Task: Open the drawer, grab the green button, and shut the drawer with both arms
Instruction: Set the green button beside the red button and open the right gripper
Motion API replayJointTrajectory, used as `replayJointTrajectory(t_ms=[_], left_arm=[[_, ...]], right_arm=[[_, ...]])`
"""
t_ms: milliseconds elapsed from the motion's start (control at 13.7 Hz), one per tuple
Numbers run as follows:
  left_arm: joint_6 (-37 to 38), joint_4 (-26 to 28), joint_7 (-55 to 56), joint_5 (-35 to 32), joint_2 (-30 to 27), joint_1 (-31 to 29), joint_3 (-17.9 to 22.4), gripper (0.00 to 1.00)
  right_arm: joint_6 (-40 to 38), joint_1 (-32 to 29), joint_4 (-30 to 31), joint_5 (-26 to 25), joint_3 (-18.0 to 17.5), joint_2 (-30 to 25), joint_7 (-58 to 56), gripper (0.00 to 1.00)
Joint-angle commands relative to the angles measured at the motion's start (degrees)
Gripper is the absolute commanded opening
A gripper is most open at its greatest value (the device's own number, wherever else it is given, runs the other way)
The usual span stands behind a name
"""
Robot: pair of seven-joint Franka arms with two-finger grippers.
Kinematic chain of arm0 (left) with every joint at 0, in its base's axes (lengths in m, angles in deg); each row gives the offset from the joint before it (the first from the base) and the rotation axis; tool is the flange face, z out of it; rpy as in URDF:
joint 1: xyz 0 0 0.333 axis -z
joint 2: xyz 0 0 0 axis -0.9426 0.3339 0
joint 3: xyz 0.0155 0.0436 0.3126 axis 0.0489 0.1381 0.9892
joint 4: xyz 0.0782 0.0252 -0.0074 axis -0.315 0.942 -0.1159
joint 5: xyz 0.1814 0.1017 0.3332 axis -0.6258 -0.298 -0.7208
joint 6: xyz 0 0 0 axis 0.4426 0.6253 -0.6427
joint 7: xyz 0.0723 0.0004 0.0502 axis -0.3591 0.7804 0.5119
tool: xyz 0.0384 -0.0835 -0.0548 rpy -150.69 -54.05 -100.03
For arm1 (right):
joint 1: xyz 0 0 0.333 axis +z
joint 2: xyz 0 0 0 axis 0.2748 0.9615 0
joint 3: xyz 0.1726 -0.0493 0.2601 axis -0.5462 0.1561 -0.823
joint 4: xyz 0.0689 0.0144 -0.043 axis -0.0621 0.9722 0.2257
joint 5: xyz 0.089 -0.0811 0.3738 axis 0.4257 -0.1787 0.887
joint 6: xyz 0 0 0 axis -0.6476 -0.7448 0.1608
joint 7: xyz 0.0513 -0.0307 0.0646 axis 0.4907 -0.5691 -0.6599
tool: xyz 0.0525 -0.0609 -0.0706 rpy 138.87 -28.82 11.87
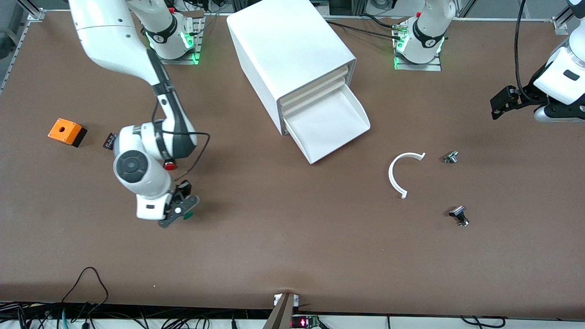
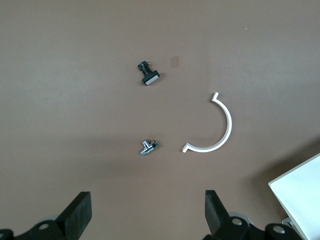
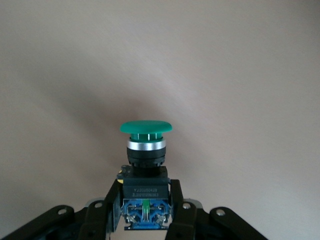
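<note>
The drawer, the lowest one of the white cabinet, stands pulled out and looks empty. My right gripper is shut on the dark blue-black body of the button, over bare table toward the right arm's end. The button's green cap pokes out of the jaws. My left gripper is open and empty, held high over the left arm's end of the table. Its fingers stand wide apart.
An orange box and a small black part lie toward the right arm's end. A red-capped button shows beside the right forearm. A white curved strip and two small metal parts lie toward the left arm's end.
</note>
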Motion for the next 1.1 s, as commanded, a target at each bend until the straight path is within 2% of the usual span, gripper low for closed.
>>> replayJointTrajectory(t_ms=[0, 293, 512, 659, 1024], left_arm=[[1.5, -1.4, 0.4, -0.6, -0.2, -0.1, -0.1, 1.00], [1.5, -1.3, 0.4, -0.6, -0.4, 0.3, 0.0, 1.00], [1.5, -0.9, 0.4, -0.6, -0.6, 0.2, 0.0, 1.00], [1.5, -0.2, 0.4, -0.6, -1.6, 0.2, -0.1, 1.00], [1.6, -0.3, 0.4, -0.6, -1.6, 0.2, -0.1, 1.00]], right_arm=[[1.7, -2.7, 6.6, 1.1, -1.0, -5.9, -9.1, 0.25], [2.1, -4.2, 13.4, 1.4, -1.3, -9.1, -10.6, 0.25], [5.2, -4.2, 18.5, 5.4, -1.4, -10.1, -12.1, 0.25], [7.5, -4.4, 20.0, 5.4, -1.3, -10.0, -14.3, 0.25], [10.5, -10.2, 20.4, 5.5, -1.3, -8.3, -25.7, 0.25]])
